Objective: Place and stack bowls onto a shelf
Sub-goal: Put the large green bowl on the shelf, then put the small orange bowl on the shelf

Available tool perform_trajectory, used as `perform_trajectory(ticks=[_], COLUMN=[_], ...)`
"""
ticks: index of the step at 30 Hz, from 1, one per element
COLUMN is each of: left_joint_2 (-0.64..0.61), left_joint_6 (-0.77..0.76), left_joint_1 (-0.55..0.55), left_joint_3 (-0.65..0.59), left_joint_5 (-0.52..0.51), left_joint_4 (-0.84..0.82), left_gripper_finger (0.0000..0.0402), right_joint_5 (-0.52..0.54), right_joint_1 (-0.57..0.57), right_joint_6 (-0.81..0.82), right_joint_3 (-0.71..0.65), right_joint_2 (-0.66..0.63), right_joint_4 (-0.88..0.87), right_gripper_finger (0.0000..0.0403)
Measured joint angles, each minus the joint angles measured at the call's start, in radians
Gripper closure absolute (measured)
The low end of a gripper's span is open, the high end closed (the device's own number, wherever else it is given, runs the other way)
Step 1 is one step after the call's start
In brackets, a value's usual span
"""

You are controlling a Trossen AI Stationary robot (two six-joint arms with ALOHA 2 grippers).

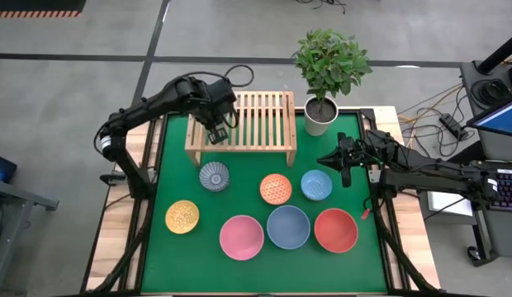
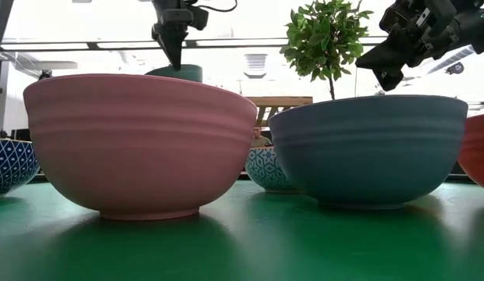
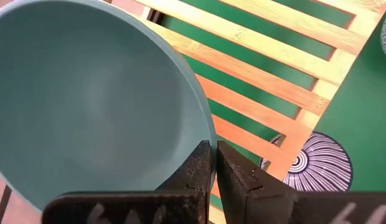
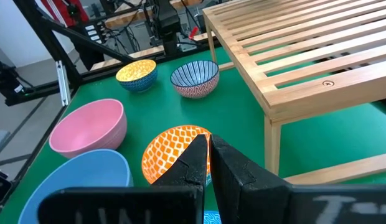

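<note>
My left gripper (image 3: 211,163) is over the left part of the light-wood shelf (image 1: 256,124) and is shut on the teal bowl (image 3: 87,93). That bowl shows in the low view (image 2: 176,72); in the high view the arm hides it. My right gripper (image 1: 343,161) hovers shut above the table's right side, near the light blue bowl (image 1: 316,185) and the orange bowl (image 4: 174,149), touching nothing. On the green mat stand the blue-white bowl (image 1: 214,175), yellow bowl (image 1: 182,216), pink bowl (image 1: 241,237), blue-grey bowl (image 1: 288,227) and red bowl (image 1: 335,229). My left gripper pinches the teal bowl's rim (image 3: 209,138), one finger inside the bowl and one outside. The fingers (image 3: 196,171) come from above. The bowl sits mouth-up over the shelf's slats (image 3: 268,81); whether its base rests on them I cannot tell.
A white pot (image 1: 320,115) with a leafy plant stands at the shelf's right end. The shelf's middle and right slats (image 1: 268,115) lie bare. The seven bowls fill the mat's middle and near part.
</note>
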Motion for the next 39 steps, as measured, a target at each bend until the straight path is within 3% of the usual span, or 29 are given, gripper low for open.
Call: perform_trajectory(ticks=[5, 19, 28, 33, 39], left_joint_2=[0.013, 0.038, -0.030, -0.174, -0.418], left_joint_6=[-0.036, -0.034, -0.014, -0.027, -0.059], left_joint_1=[0.000, -0.001, -0.023, -0.124, -0.430], left_joint_3=[0.000, -0.001, 0.054, -0.030, -0.398], left_joint_5=[0.056, 0.055, 0.047, 0.047, 0.047], left_joint_4=[-0.013, -0.053, -0.044, 0.153, 0.642], left_gripper_finger=[0.0388, 0.0311, 0.0263, 0.0267, 0.0275], right_joint_5=[0.000, 0.000, 0.000, 0.000, 0.000], right_joint_1=[0.000, 0.000, 0.002, 0.044, 0.146], right_joint_6=[0.001, -0.003, -0.002, -0.014, -0.024], right_joint_3=[0.000, 0.000, 0.000, -0.012, -0.089], right_joint_2=[0.000, 0.000, 0.000, 0.000, 0.000], right_joint_4=[0.000, 0.001, 0.002, 0.043, 0.288], right_gripper_finger=[0.0394, 0.0394, 0.0394, 0.0394, 0.0394])
